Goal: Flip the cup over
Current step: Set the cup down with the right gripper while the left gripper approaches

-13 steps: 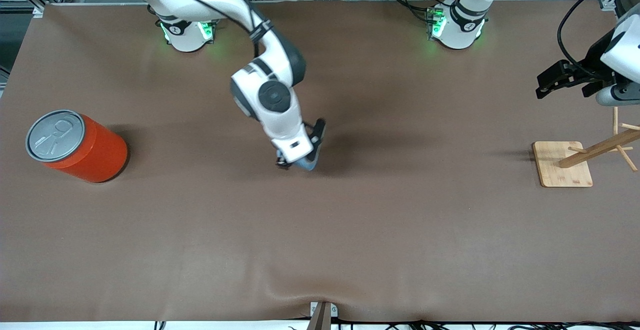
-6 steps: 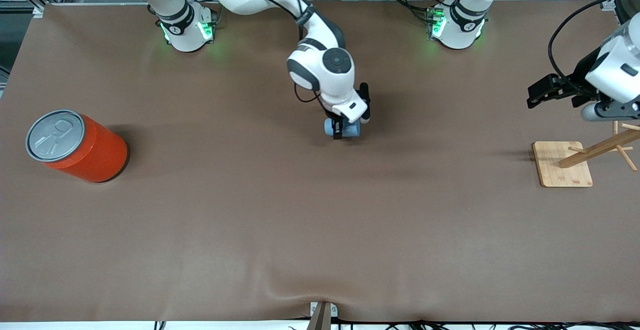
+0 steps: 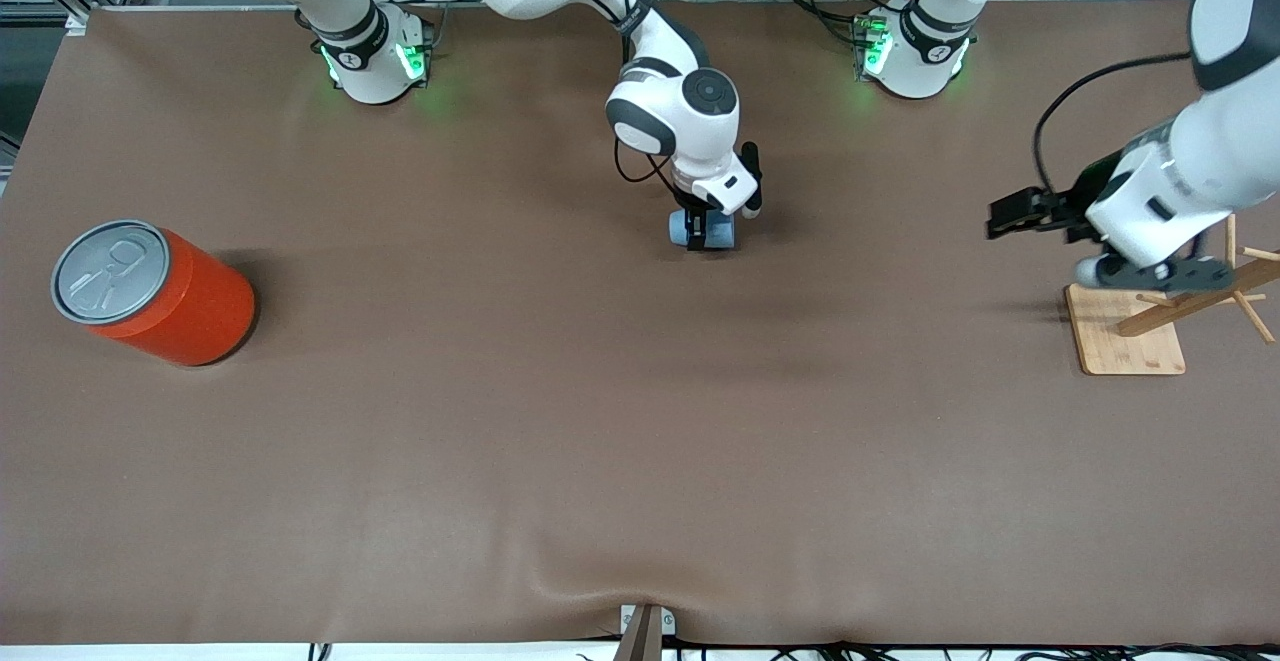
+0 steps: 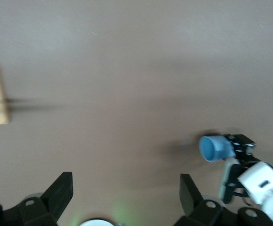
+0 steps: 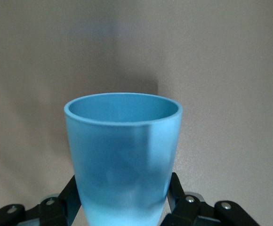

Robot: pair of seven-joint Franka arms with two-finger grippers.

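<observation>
Right gripper (image 3: 703,233) clamped on cup (image 3: 684,228), off table mid-span; I see left gripper (image 3: 1010,214) spread wide, empty, near wooden stand (image 3: 1125,341).

Glossy white arm shells with dark grey joint caps and black bands; green lights glowing at both round bases; black cables looping along each forearm; black right pincer (image 3: 702,231) and black left pincer (image 3: 1012,214), silver screws on finger mounts

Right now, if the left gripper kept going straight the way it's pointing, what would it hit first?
Most likely the bare brown table. The open left gripper faces empty tabletop; the cup, held by the right gripper, sits off its line.
</observation>
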